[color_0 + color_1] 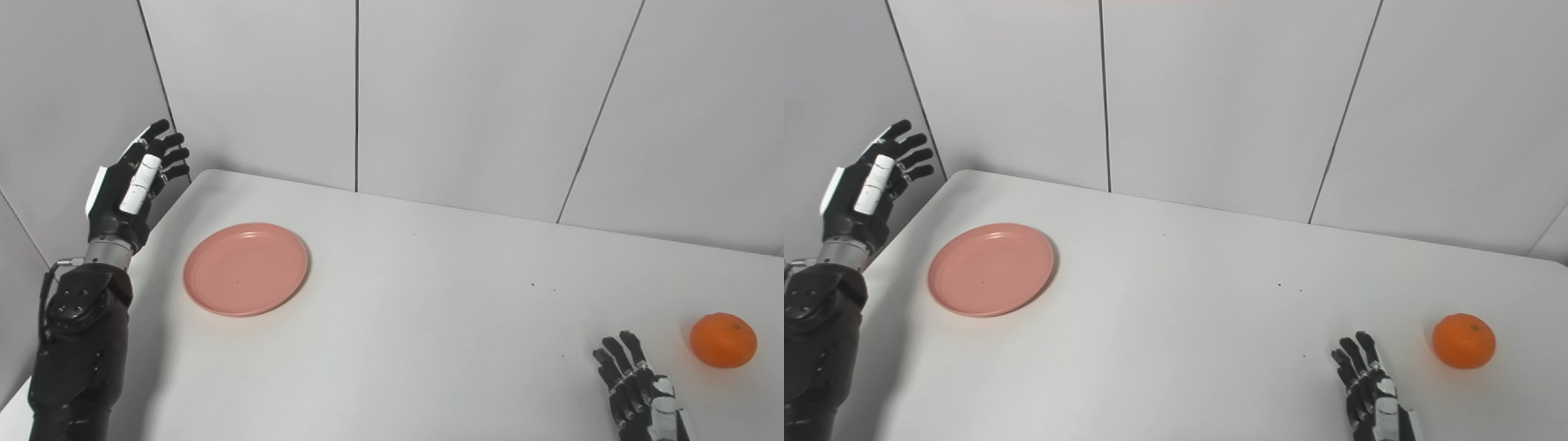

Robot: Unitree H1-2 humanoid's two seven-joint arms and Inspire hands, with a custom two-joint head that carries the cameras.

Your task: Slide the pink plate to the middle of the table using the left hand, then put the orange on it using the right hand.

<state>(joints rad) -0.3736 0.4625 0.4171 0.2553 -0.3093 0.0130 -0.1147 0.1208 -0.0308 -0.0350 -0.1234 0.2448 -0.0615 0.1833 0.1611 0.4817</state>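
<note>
**Pink plate near the left edge, orange near the right, both hands free**

The pink plate (245,269) is round, shallow and plain, with a low raised rim, and lies flat on the white table (429,318) toward its left edge and far-left corner. It carries nothing, and no writing or label shows on it.

The orange (723,340) is small and glossy with a dark stem dimple on top. It sits close to the table's right edge, well apart from the plate.

The left hand (131,184) is raised beyond the left edge, fingers spread, grasping nothing and clear of the plate. The right hand (640,389) lies low at the near edge, near the orange but not touching it, fingers extended and released.

The right eye view shows more wall on the right; the left eye view shows more of the left forearm.
</note>
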